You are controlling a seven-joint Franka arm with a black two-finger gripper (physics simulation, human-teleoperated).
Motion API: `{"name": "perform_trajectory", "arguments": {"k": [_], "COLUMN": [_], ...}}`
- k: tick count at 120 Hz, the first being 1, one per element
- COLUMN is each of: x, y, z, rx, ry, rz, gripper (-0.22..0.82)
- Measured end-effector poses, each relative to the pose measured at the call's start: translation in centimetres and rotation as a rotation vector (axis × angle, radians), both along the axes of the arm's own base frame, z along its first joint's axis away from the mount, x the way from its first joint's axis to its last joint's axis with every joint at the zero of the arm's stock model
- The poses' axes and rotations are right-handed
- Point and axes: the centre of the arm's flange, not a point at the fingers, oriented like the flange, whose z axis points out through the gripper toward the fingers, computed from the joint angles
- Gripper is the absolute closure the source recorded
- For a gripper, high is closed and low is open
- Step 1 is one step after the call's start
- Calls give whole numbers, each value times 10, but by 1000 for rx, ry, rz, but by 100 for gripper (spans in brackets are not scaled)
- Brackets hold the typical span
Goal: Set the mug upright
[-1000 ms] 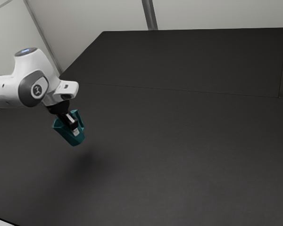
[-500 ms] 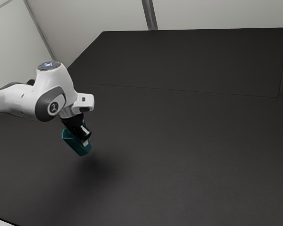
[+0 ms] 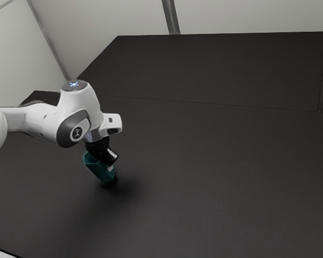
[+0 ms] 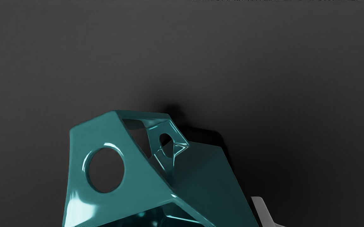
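From the exterior view's left, your arm (image 3: 35, 117) reaches over the teal mug (image 3: 98, 169), which sits tilted in your gripper (image 3: 110, 166), its fingers pinching the mug. Beside and under the mug, a shadow (image 3: 130, 192) darkens your table (image 3: 231, 177).

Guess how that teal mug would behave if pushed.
The mug is probably stiff, given its crisp edges. Its glossy highlights suggest a slippery surface. With those flat sides, it would likely slide or tip rather than roll.
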Motion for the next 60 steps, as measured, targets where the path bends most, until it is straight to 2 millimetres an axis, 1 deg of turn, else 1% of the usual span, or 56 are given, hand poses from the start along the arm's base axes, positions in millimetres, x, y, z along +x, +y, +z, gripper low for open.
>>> {"name": "perform_trajectory", "arguments": {"k": [35, 60], "x": [4, 5], "y": [-5, -8], "z": [-18, -25], "rx": [-1, -2], "ry": [6, 10], "rz": [51, 75], "gripper": [78, 78]}}
